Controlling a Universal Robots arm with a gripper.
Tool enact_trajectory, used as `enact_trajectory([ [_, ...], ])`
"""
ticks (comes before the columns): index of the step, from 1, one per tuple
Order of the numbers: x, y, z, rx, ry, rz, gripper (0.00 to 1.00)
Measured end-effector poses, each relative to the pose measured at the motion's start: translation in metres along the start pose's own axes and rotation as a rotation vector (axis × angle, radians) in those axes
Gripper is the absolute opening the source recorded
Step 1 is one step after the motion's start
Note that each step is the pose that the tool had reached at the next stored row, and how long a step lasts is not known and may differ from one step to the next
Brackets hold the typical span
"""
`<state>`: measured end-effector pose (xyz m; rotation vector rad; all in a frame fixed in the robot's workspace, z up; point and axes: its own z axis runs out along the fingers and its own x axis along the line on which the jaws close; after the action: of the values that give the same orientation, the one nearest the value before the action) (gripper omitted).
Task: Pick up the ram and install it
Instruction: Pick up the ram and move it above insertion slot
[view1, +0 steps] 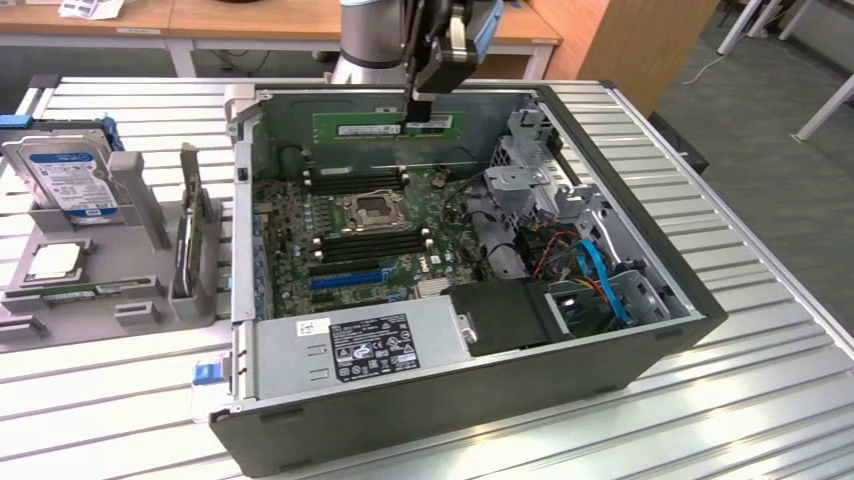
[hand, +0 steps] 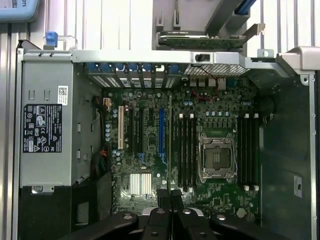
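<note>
The ram (view1: 384, 125), a long thin green stick, hangs level above the back of the open computer case (view1: 641, 370), over the motherboard (view1: 360, 230). My gripper (view1: 424, 108) is shut on the stick near its end at the exterior view's right. In the wrist view the gripper (hand: 171, 202) looks straight down on the board, its fingers pressed together around the stick seen edge-on. Black memory slots (hand: 187, 150) lie on one side of the CPU socket (hand: 217, 157), and more slots (hand: 248, 150) lie on the other side.
A grey holder (view1: 134, 190) at the exterior view's left carries a silver hard drive (view1: 64, 170) and a broad green expansion card (view1: 196, 235). Inside the case sit the power supply (view1: 360, 345), a metal drive cage (view1: 534, 185) and blue cables (view1: 603, 280).
</note>
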<state>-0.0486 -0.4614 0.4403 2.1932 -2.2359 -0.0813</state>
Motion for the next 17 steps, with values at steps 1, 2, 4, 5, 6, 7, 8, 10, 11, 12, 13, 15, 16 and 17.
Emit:
enact_trajectory([
  [1, 0.000, -0.0010, 0.0000, 0.0000, 0.0000, 0.000, 0.12],
  [2, 0.000, -0.0013, -0.0001, 0.0000, 0.0000, 0.000, 0.12],
  [4, 0.000, -0.0013, 0.0000, 0.0000, -0.0001, 0.000, 0.12],
  [5, 0.000, -0.0013, 0.0000, 0.0000, -0.0001, 0.000, 0.12],
  [6, 0.000, -0.0013, 0.0000, 0.0000, -0.0001, 0.000, 0.12],
  [7, 0.000, -0.0013, 0.0000, 0.0000, -0.0001, 0.000, 0.12],
  [8, 0.000, -0.0013, 0.0004, 0.0001, -0.0004, 0.000, 0.12],
  [10, 0.000, -0.0014, 0.0024, 0.0000, -0.0002, 0.000, 0.12],
  [11, 0.000, -0.0015, 0.0041, 0.0001, -0.0005, 0.000, 0.12],
  [12, 0.000, -0.0015, 0.0059, 0.0000, -0.0006, 0.000, 0.12],
  [13, 0.000, -0.0016, 0.0076, -0.0001, -0.0005, 0.000, 0.12],
  [15, 0.000, -0.0018, 0.0113, 0.0000, -0.0007, 0.000, 0.12],
  [16, 0.000, -0.0018, 0.0131, 0.0000, -0.0008, 0.000, 0.12],
  [17, 0.000, -0.0019, 0.0150, 0.0001, -0.0007, 0.000, 0.12],
])
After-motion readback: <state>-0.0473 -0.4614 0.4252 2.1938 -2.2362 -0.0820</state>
